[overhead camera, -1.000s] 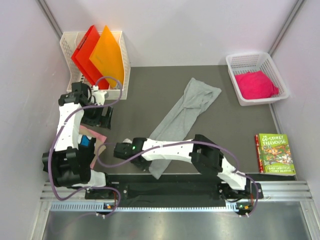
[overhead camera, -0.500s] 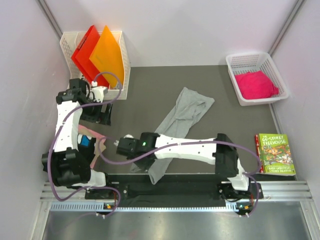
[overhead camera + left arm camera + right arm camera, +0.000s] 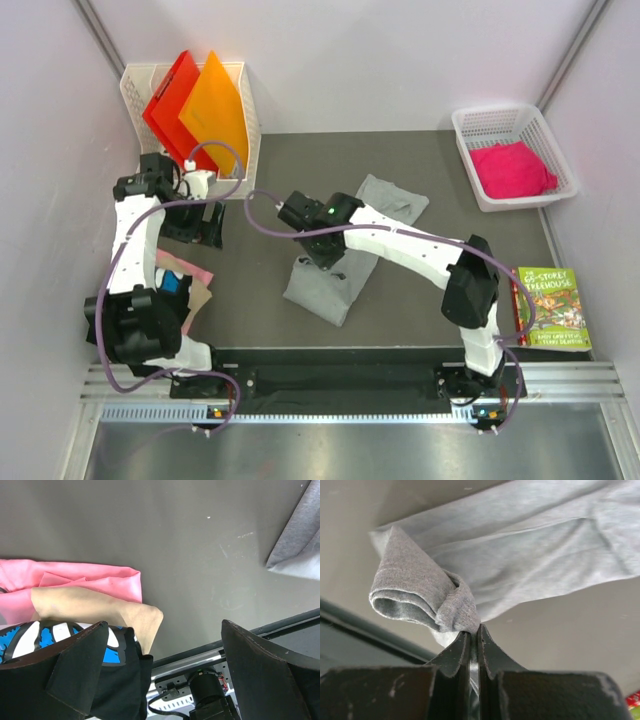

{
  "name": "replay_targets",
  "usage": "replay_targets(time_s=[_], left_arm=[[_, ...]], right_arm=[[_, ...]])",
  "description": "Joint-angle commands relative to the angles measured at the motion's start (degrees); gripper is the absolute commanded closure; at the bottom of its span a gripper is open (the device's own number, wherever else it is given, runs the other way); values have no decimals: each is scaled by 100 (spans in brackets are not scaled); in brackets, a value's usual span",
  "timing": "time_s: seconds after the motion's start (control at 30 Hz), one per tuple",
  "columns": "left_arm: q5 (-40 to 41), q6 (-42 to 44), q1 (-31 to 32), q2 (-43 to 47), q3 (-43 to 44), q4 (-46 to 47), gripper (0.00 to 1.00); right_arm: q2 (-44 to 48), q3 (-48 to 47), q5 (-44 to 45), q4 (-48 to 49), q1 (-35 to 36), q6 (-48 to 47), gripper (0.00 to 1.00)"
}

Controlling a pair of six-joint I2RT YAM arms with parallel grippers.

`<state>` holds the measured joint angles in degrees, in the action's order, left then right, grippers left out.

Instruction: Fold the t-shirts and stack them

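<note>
The light grey t-shirt (image 3: 325, 290) lies doubled over mid-table, its far end (image 3: 396, 198) flat. My right gripper (image 3: 322, 252) is shut on a bunched hem of it (image 3: 427, 597) and holds it above the cloth; the rest hangs behind (image 3: 530, 545). My left gripper (image 3: 205, 226) is open and empty above the mat, over a pile at the left. In the pile are the black t-shirt with blue-white print (image 3: 60, 637), pink cloth (image 3: 85, 577) and a tan piece (image 3: 100, 611). Another pink t-shirt (image 3: 512, 170) lies in a white basket (image 3: 563, 160).
A white rack (image 3: 245, 120) with red and orange folders stands at the back left, close to my left arm. A green picture book (image 3: 551, 308) lies at the right edge. The grey shirt's corner (image 3: 300, 545) shows in the left wrist view. A metal rail (image 3: 350, 380) runs along the front.
My right gripper has carried the grey shirt's near end from the front left up to mid-table, doubling the shirt over. My left gripper has drawn slightly back.
</note>
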<state>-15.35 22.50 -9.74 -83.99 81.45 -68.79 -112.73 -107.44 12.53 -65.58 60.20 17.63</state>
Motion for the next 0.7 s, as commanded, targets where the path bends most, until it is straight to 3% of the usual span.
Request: replay_targets(time_s=[0.0,0.3,0.67], left_arm=[[-64,52,-46,-92,231,-73,1],[-248,52,-37,-311,319,-125,1],[-354,202,-37,-338,407,-310,1]], right_arm=[[164,65,276,151,-403,-488,100],[-117,82,224,432,-1256,-655,100],[-1049,259,135,994,-1503,-770,100]])
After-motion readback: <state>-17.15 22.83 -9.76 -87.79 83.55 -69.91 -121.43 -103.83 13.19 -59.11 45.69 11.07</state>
